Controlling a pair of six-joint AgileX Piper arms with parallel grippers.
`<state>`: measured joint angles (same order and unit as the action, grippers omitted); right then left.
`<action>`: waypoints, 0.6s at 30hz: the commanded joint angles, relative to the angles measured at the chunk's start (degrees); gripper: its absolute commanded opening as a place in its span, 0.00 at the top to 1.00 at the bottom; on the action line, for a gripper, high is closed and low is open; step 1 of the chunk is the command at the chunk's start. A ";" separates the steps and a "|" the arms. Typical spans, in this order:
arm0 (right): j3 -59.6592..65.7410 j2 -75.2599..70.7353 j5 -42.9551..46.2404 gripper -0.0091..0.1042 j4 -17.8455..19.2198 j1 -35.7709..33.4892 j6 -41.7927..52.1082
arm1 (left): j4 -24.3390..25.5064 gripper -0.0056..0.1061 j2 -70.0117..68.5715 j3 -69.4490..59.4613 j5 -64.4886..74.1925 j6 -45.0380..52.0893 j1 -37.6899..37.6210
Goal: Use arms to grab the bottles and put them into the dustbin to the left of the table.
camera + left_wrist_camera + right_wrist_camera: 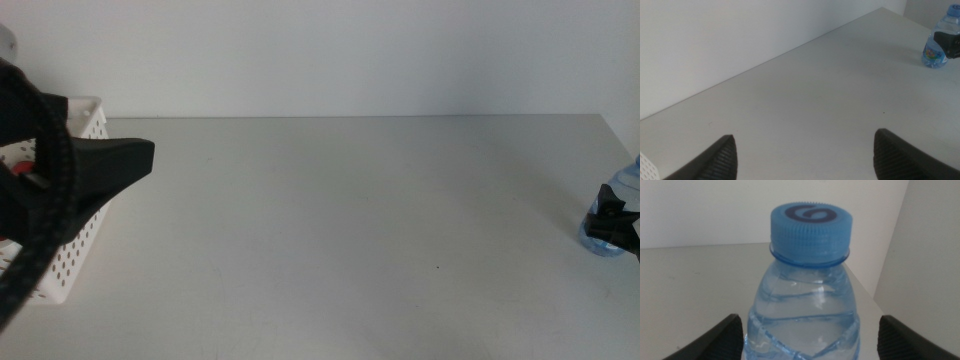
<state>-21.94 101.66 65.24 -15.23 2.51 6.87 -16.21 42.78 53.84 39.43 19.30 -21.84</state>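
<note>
A small water bottle [807, 305] with a blue cap [810, 230] stands upright at the table's far right edge [605, 215]. My right gripper [807, 340] is open, with one jaw on each side of the bottle's body and a small gap to both. From the middle view, only its dark tips [615, 225] show against the bottle. My left gripper [140, 160] hangs over the white perforated dustbin [75, 250] at the table's left. It is open with nothing between its jaws [805, 155]. A bit of red [25, 168] shows inside the dustbin behind the arm's cables.
The light-grey table [350, 230] runs wide between the two arms, against a white wall. The left wrist view also shows the bottle [935, 45] far off, and a corner of the dustbin [645, 167]. The table's right edge lies just beyond the bottle.
</note>
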 commanded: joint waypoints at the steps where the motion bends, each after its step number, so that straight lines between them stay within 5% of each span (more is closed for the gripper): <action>1: -1.17 -0.99 4.77 0.09 -0.90 0.39 0.14 | -0.90 0.11 -0.27 1.48 -3.68 -0.55 -0.39; 18: -8.70 6.02 4.58 0.15 0.36 0.39 0.34 | -0.90 0.11 -0.27 1.48 -3.68 -0.55 -0.39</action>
<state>-29.26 109.50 65.45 -15.47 2.51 6.76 -16.21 42.78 53.84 39.43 19.30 -21.84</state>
